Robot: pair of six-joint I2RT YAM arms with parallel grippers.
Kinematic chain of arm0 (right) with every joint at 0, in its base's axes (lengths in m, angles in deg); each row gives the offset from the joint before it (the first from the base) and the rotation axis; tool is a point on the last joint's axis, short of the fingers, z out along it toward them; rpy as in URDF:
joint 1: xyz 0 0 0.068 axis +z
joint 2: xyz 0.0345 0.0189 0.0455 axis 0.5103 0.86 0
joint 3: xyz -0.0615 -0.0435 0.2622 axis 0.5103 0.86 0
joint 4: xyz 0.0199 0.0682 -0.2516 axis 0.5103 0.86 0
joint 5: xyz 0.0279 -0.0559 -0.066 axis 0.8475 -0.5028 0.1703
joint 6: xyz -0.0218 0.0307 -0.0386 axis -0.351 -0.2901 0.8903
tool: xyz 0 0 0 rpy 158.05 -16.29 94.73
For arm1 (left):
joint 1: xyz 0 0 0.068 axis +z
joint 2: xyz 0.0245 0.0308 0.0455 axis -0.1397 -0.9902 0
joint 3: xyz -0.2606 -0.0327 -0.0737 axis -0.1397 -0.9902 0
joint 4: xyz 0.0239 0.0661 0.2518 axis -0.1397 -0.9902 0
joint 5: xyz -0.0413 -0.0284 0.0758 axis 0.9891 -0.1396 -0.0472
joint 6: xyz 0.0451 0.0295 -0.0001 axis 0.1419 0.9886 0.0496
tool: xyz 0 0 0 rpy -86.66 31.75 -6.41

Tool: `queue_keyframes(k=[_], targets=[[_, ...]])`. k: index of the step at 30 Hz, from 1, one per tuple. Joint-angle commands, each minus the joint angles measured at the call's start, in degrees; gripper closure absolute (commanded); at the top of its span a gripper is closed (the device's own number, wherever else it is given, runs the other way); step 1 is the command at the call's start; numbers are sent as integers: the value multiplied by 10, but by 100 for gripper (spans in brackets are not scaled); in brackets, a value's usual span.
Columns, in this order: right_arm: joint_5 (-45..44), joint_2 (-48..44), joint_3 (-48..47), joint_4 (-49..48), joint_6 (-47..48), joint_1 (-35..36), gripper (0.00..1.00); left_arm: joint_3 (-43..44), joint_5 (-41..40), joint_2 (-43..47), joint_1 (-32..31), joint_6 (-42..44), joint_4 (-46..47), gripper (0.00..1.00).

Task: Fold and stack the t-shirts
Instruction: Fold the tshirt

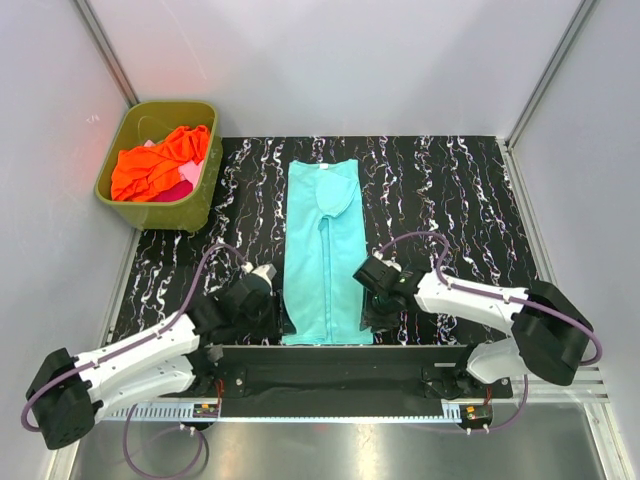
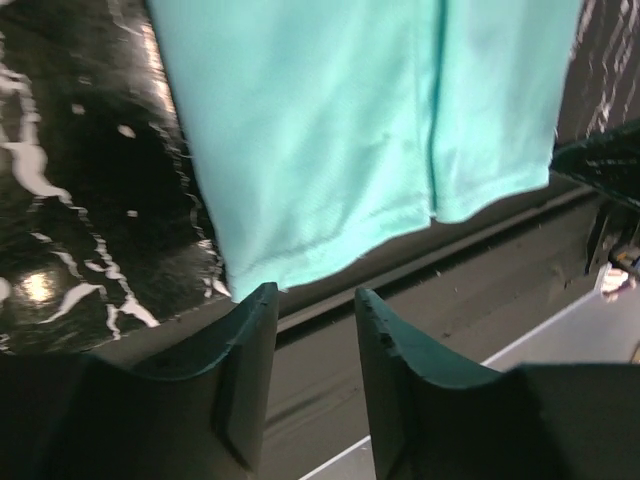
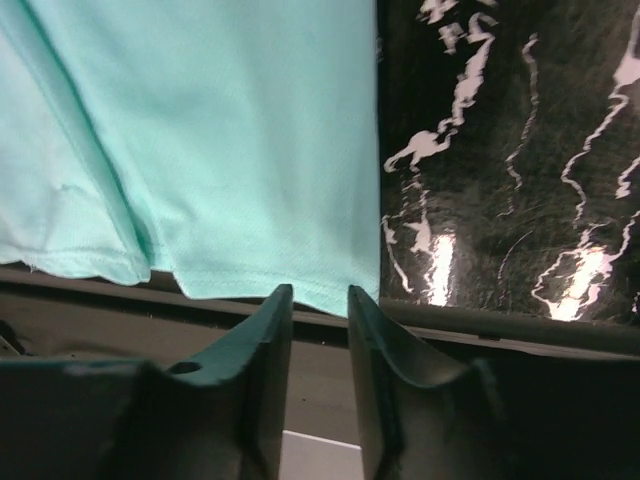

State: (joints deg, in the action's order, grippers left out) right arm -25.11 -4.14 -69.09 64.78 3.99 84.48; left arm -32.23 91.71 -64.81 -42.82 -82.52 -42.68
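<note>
The tub [image 1: 197, 205] holds an orange shirt [image 1: 158, 160] over a mostly hidden pink shirt [image 1: 168, 194]. The left pincer [image 2: 315, 312] and right pincer [image 3: 320, 305] are slightly parted and empty.

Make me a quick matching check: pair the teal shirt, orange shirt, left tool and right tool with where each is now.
1 teal shirt
2 orange shirt
3 left tool
4 right tool

A in the tub
B open, at the teal shirt's near right corner
C lying as a long strip on the table
D open, at the teal shirt's near left corner

Pairs: 1-C, 2-A, 3-D, 4-B
</note>
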Motion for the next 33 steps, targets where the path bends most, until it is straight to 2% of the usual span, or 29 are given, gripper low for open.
queue_keyframes(k=[1, 6, 10, 20, 23, 24, 27, 30, 31, 33], targets=[[-4, -13, 28, -2, -8, -24, 61, -1, 12, -2, 22, 18, -8, 55], [21, -52, 66, -20, -8, -49, 56, -29, 7, 6, 29, 17, 1, 50], [58, -75, 104, -75, -2, -64, 56, -52, 10, 3, 32, 0, 35, 48], [83, -74, 128, -127, -5, -65, 58, -79, 29, -18, 31, -21, 69, 57], [96, -68, 134, -139, -14, -64, 59, -79, 33, -26, 31, -21, 74, 64], [97, -65, 138, -142, -18, -65, 59, -79, 34, -27, 31, -20, 75, 70], [97, -62, 143, -142, -25, -65, 60, -77, 39, -27, 31, -22, 79, 76], [100, -62, 147, -146, -37, -65, 64, -75, 42, -24, 31, -25, 79, 90], [105, -65, 147, -149, -40, -66, 66, -73, 42, -22, 31, -26, 79, 99], [107, -75, 144, -149, -42, -65, 81, -71, 45, -15, 31, -28, 79, 100]])
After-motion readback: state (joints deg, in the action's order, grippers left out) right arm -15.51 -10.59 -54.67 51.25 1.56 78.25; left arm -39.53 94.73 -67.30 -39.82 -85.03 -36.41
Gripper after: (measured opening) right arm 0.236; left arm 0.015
